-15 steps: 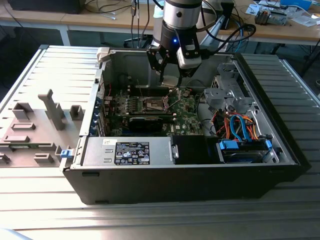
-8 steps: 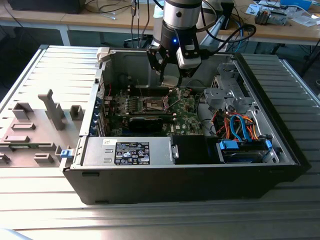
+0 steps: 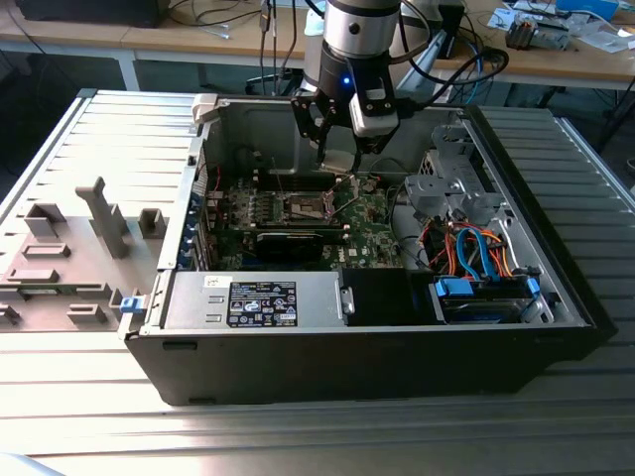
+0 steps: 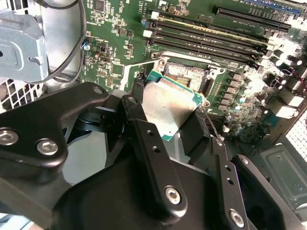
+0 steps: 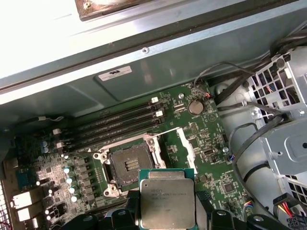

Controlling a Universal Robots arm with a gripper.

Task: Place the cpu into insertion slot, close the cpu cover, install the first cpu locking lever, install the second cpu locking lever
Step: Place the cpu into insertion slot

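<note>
**Cpu clamped in the tool, held over the open slot**

And here the tool (image 4: 168,122) is seen down inside the open case (image 3: 397,367), which is laid on its side on the ribbed bench (image 3: 99,426). The cpu (image 4: 172,98) is clamped between the two black fingers (image 4: 139,115), gripped by opposite edges, with its dull silver top left exposed between them. In the first wrist view the cpu (image 5: 167,203) is shown flat and square-on, with the tool (image 5: 167,218) closed on it.

The slot (image 5: 129,165) is seen bare, its dark pin bed uncovered and framed in silvery metal on the green board (image 5: 206,139). The cpu is held above the board, close beside the slot and partly overlapping it in the second wrist view; it is not seated.

The cover (image 5: 187,148) is swung up and open, parked just beside the slot on the side away from the small capacitors. Long black memory slots (image 5: 115,124) are laid out beyond the slot, near the case wall.

In the exterior view the tool (image 3: 340,159) is hung above the slot (image 3: 308,206), towards the back wall of the case.
</note>
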